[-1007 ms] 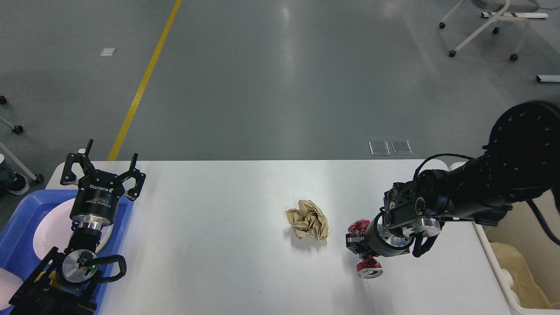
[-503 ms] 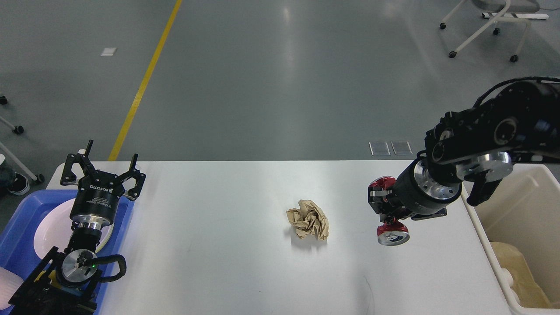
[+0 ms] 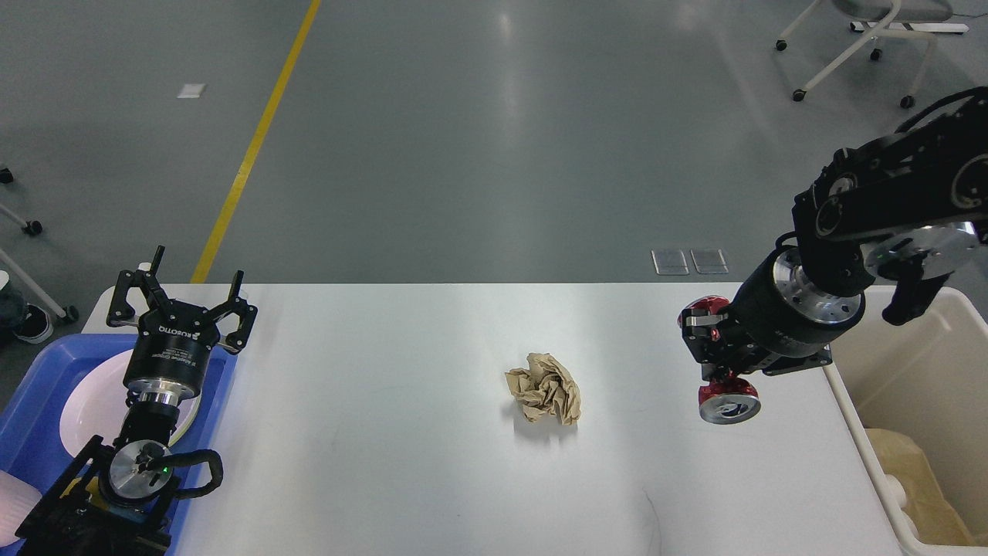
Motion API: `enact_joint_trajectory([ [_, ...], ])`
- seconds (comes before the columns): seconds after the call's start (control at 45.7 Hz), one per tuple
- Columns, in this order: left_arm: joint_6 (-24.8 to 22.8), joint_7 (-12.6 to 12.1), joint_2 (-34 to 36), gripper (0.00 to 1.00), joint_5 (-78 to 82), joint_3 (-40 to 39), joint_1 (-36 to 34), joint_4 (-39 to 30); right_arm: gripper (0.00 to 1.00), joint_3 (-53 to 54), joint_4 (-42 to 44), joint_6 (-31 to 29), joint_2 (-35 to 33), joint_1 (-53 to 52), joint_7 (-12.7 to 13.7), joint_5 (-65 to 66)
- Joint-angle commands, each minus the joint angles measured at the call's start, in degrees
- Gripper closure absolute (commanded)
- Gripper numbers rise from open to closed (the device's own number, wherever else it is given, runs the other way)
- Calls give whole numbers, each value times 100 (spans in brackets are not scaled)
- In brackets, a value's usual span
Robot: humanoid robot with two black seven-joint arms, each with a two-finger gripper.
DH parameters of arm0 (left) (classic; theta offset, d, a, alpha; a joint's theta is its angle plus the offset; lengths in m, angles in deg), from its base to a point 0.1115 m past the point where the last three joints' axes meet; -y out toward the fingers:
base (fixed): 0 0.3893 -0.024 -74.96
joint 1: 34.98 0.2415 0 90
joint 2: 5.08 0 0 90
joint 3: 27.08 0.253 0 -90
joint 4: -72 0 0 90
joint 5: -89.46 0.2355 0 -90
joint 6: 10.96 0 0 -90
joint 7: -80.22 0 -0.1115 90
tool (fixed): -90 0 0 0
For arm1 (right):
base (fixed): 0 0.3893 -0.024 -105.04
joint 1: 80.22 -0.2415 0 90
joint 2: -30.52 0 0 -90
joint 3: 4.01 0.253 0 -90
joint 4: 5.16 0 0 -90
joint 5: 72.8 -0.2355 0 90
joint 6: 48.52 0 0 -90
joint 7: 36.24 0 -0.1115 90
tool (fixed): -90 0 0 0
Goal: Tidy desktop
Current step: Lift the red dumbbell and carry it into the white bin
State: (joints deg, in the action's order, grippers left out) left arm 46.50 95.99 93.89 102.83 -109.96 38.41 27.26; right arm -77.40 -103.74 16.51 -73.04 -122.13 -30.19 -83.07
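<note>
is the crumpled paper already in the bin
No, the crumpled paper lies on the desktop, well left of the bin.

A crumpled paper ball (image 3: pixel 545 387) is sitting alone mid-surface (image 3: pixel 386 432), leaving open room all around it. The blue tray (image 3: pixel 31 417) is blocking the left edge, the cream bin (image 3: pixel 918 371) the right.

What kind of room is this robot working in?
Probably a lab or workshop, not a home. The bare grey floor has a yellow line painted on it, a rolling chair stands by, and the desktop is a plain white table.
</note>
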Motion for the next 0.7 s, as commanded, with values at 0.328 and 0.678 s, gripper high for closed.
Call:
enact_joint_trajectory([
  [0.328,2,5,-1,4,-1,0,0,0,100,-888,1919,1416,-2027,2300,1,-133],
  [0.678,2,5,-1,4,-1,0,0,0,100,807,5162,1495,-2336,5885,-8,-80],
])
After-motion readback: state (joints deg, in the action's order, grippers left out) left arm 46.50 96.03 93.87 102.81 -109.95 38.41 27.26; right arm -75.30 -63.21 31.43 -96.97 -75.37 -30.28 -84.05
